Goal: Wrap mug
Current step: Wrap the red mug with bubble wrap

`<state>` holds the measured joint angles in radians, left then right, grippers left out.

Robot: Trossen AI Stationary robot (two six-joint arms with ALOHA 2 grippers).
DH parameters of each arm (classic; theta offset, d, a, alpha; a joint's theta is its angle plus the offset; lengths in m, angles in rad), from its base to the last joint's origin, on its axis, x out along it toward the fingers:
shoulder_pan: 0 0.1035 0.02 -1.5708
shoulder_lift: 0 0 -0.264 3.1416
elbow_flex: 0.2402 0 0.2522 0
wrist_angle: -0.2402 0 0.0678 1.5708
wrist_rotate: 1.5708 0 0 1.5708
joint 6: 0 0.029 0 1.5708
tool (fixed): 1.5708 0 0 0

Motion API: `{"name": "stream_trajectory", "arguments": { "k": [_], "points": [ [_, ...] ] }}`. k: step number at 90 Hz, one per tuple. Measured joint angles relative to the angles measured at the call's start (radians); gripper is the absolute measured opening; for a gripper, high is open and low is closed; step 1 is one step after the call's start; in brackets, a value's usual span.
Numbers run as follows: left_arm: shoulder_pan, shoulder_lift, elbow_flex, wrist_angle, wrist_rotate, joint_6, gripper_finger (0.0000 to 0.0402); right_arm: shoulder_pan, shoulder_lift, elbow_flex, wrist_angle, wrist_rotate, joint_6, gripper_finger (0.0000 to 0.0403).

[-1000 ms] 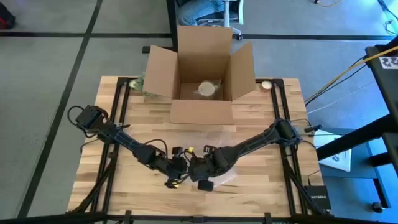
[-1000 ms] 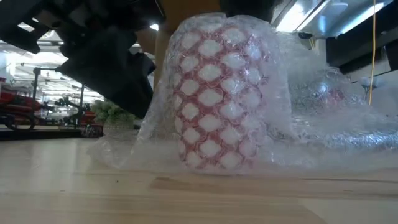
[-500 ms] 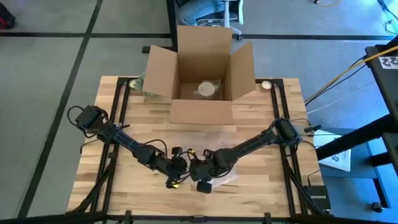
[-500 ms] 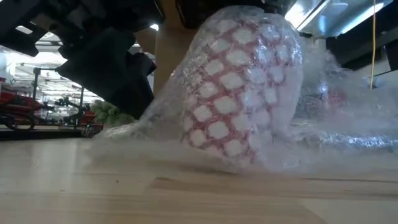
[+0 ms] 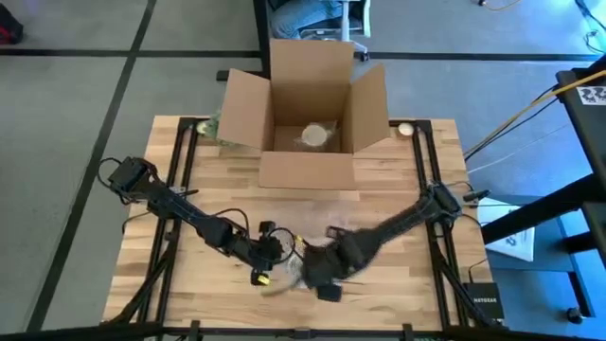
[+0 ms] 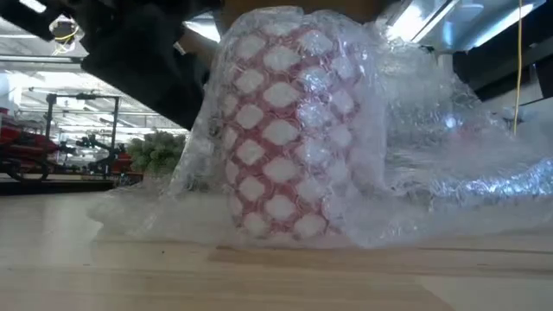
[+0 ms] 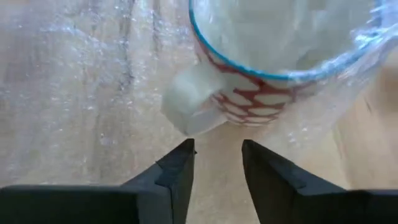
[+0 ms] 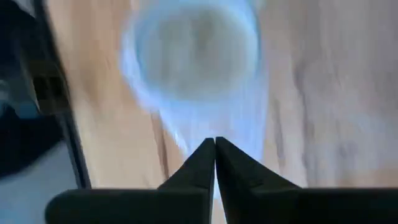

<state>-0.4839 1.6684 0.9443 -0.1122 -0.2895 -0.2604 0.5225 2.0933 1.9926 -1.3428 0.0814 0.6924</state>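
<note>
The mug (image 6: pixel 281 130) is white with a red lattice pattern and a blue rim. It stands upright on its base near the table's front edge, with clear bubble wrap (image 6: pixel 449 164) around it; the wrap trails off to the side on the wood. My left gripper (image 7: pixel 217 155) is open, and its fingertips stand just short of the mug's white handle (image 7: pixel 186 112). My right gripper (image 8: pixel 215 146) is shut on the wrap, right beside the mug (image 8: pixel 193 56). In the high view both grippers (image 5: pixel 275 258) (image 5: pixel 315 275) meet at the mug. My right gripper pinches a strip of the bubble wrap (image 8: pixel 193 134) between its two fingers, close to the mug's wall. The strip runs from the mug to the fingertips. The view is blurred, so I cannot tell whether it holds one layer or several.
An open cardboard box (image 5: pixel 308 123) stands at the far edge with a pale wrapped thing (image 5: pixel 315 137) inside. A small round object (image 5: pixel 406 128) lies at the far right corner and something green (image 5: pixel 213 128) left of the box. Bare wood lies between the box and the arms.
The wrapped mug tilted sideways and now stands upright again, shifted a little sideways. My right gripper has moved toward the near edge with the wrap, and more wrap now lies spread on the table beside the mug.
</note>
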Motion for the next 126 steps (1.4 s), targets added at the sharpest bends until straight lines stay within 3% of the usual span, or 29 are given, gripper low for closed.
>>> {"name": "stream_trajectory", "arguments": {
  "k": [14,23,32,61,81,88,99,109,119,126],
  "points": [
    [-0.001,0.025,0.000,0.040,0.041,0.013,0.0120,0.071,0.002,-0.161,0.170,0.054,0.113,0.0000],
    [-0.001,0.059,0.000,0.074,0.042,0.033,0.0120,0.066,0.004,-0.284,0.373,0.075,0.124,0.0000],
    [0.000,0.096,-0.001,0.137,0.039,0.031,0.0120,0.046,0.005,-0.348,0.446,0.094,0.131,0.0000],
    [0.003,0.138,-0.001,0.320,-0.015,0.010,0.0120,0.029,0.003,-0.366,0.230,0.129,-0.146,0.0000],
    [0.019,0.149,-0.001,0.402,-0.009,0.000,0.0120,0.026,0.003,-0.362,0.211,0.140,-0.308,0.0000],
    [0.020,0.115,0.000,0.302,0.002,-0.016,0.0120,0.028,0.003,-0.362,0.164,0.132,-0.282,0.0000],
    [0.015,-0.001,0.054,-0.029,0.045,-0.088,0.0120,0.061,-0.014,-0.364,0.127,0.119,-0.168,0.0000],
    [0.020,-0.117,0.070,-0.251,0.007,-0.103,0.0120,0.104,-0.031,-0.364,0.162,0.180,-0.016,0.0000],
    [0.077,-0.193,0.047,-0.322,-0.144,-0.069,0.0120,0.149,-0.031,-0.364,0.183,0.288,0.164,0.0000],
    [0.157,-0.213,0.023,-0.301,-0.133,-0.076,0.0121,0.181,-0.032,-0.382,0.208,0.364,0.292,0.0000]
  ]
}}
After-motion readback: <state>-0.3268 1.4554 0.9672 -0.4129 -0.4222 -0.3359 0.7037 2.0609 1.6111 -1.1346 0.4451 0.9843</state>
